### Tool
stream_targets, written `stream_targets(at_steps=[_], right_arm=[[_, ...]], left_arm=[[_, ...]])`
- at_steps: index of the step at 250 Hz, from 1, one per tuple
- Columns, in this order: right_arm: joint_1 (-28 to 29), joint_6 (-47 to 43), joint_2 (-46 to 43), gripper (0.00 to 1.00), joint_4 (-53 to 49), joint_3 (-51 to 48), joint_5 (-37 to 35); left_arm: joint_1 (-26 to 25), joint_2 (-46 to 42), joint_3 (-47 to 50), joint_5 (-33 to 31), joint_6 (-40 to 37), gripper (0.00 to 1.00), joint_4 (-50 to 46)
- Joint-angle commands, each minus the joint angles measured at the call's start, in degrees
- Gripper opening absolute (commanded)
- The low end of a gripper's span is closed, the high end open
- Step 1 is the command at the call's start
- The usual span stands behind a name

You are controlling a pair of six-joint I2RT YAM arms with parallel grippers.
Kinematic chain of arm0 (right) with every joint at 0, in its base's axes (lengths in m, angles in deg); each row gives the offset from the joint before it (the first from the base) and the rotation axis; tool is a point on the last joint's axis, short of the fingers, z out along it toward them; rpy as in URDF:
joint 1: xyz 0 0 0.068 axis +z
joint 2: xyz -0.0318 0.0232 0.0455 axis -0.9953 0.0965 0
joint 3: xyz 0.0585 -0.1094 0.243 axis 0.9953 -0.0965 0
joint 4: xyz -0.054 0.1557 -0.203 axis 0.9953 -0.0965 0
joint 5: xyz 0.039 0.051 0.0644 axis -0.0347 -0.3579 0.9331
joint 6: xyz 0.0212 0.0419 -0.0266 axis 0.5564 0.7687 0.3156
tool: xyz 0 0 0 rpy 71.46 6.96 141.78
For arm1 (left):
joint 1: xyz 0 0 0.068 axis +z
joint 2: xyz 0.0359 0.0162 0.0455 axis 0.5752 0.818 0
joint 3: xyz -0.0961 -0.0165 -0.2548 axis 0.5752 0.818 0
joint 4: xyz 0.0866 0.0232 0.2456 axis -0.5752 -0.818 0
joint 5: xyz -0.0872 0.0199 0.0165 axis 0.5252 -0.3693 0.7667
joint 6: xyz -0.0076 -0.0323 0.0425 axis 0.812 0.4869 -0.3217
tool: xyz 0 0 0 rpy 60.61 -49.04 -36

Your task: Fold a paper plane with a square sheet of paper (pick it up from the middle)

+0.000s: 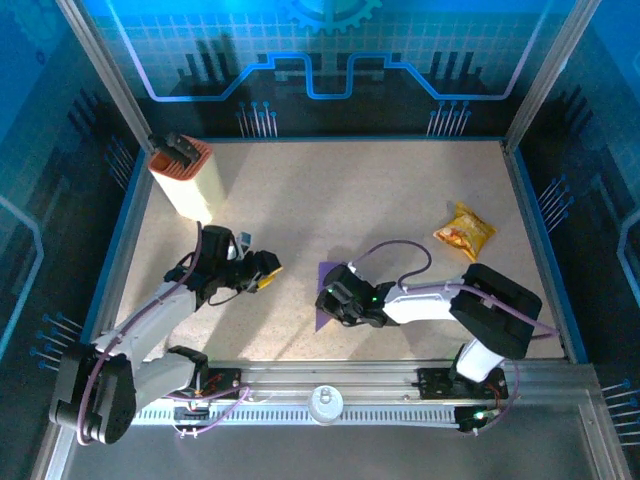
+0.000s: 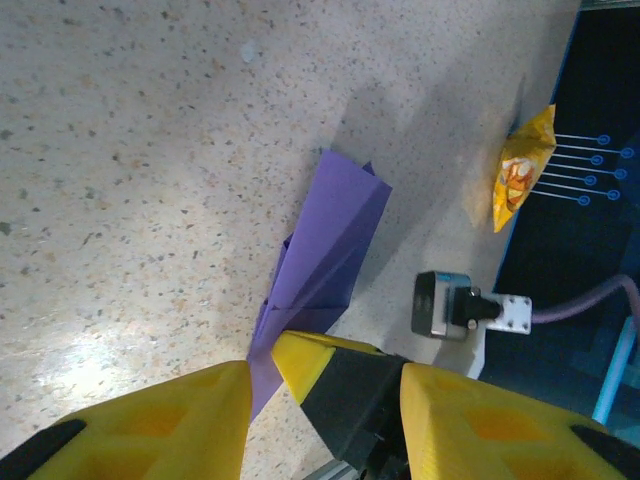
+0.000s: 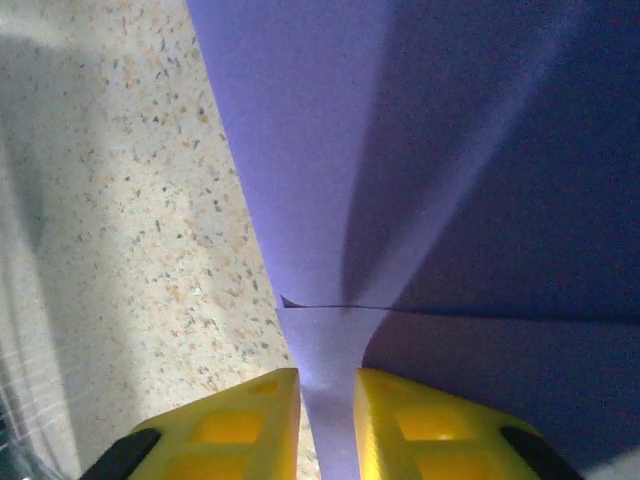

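**Right fingers [image 3: 240, 425] stand part open over the purple paper [image 3: 330, 150]; left fingers [image 2: 150, 430] stand apart**

Top external: the right gripper [image 1: 325, 300] sits on the purple paper [image 1: 326, 275], which lies in the near half of the table [image 1: 330, 190], about midway across. The paper shows as a narrow pointed shape partly covered by the gripper's black head. The left gripper [image 1: 268, 268] is just to the paper's left, with a strip of bare table between them. A yellow-orange snack packet [image 1: 464, 230] lies well apart to the right. A cream-and-orange box [image 1: 185, 178] sits tilted in the far left corner.

Left wrist: the two yellow left fingers frame the bottom edge with a wide gap between them, and nothing is clamped there. In that gap sits a yellow-tipped black finger of the right gripper [image 2: 300, 360]. The paper [image 2: 335, 240] lies on the speckled surface, folded long and pointed with a centre crease, its narrow end running down to that finger. The snack packet [image 2: 520, 170] lies at the table's edge.

Right wrist: the right fingers are part open over the edge of the paper. Beyond them the sheet fans out wide. Speckled table [image 3: 120, 250] shows to the left.
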Motion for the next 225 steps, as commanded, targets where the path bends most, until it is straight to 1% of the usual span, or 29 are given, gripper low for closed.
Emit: stream_targets(at_steps=[1,15,31,54,61,67,72,88,108,123,138,147,154,160,169,178,189,202,211,219,225], right_arm=[[3.0,1.5,-5.7,0.27,-24.4,8.6,-19.3],[4.5,-0.2,-7.3,0.27,-33.2,13.2,-25.2],[5.7,-1.7,-8.3,0.28,-40.0,17.7,-29.3],[6.0,-3.7,-9.7,0.28,-45.4,21.1,-30.2],[5.9,-2.6,-10.3,0.28,-47.1,21.5,-30.3],[5.8,-0.8,-11.1,0.31,-48.8,21.7,-30.4],[5.9,0.3,-11.8,0.31,-49.5,21.6,-30.4],[5.8,-0.6,-14.9,0.31,-47.5,19.3,-30.6],[5.5,-0.2,-19.0,0.26,-43.0,14.5,-30.6],[4.7,-0.2,-21.8,0.26,-40.5,11.7,-29.7],[4.0,-2.5,-24.4,0.29,-37.0,9.3,-29.2],[3.4,-3.1,-25.5,0.36,-35.8,8.4,-29.1],[2.9,-2.9,-26.2,0.37,-35.5,7.9,-29.0],[2.2,-2.8,-26.5,0.37,-35.3,7.5,-28.4],[1.0,-2.7,-26.6,0.35,-35.2,7.0,-27.0],[-0.6,-3.2,-26.8,0.33,-34.6,6.6,-24.4],[-3.0,-7.6,-26.4,0.33,-32.0,6.0,-19.7],[-6.1,-12.1,-25.2,0.32,-29.0,5.4,-14.3],[-8.3,-16.7,-24.1,0.27,-26.6,5.4,-9.1],[-10.1,-20.7,-23.1,0.24,-25.0,5.6,-4.1],[-10.9,-22.0,-22.4,0.23,-24.7,5.8,-2.2]], left_arm=[[-0.4,-0.6,0.6,2.6,0.9,0.44,1.7],[-0.5,-1.3,1.1,2.7,1.4,0.44,2.0],[-0.6,-2.2,1.4,2.7,2.0,0.44,2.3],[-0.6,-2.6,0.6,2.6,1.1,0.44,-0.2],[-0.5,-2.5,0.1,2.3,0.7,0.45,-1.5],[-0.6,-2.3,-0.4,2.2,0.3,0.45,-2.3],[-0.5,-2.1,-0.6,2.2,0.1,0.45,-2.7],[-0.6,-1.2,-1.3,2.6,-0.1,0.45,-2.8],[-0.6,0.5,-2.2,2.8,0.5,0.44,-2.6],[-0.5,1.6,-3.0,3.5,0.6,0.44,-2.4],[-0.6,2.2,-4.1,3.5,0.6,0.44,-3.1],[-0.7,2.3,-4.6,3.4,0.7,0.44,-3.3],[-0.6,2.4,-4.8,3.3,0.7,0.44,-3.4],[-0.6,2.3,-5.0,3.3,0.4,0.44,-3.4],[-0.7,2.5,-5.2,3.2,0.3,0.44,-3.3],[-0.7,2.7,-5.2,3.2,0.1,0.44,-3.2],[-0.6,2.9,-5.1,3.3,-0.1,0.44,-3.0],[-0.8,2.8,-4.6,3.4,-0.1,0.42,-2.3],[-0.9,2.7,-3.9,3.3,0.6,0.40,-1.2],[-1.0,2.6,-3.2,3.3,1.4,0.38,0.2],[-1.2,2.7,-2.7,3.4,1.9,0.37,1.3]])
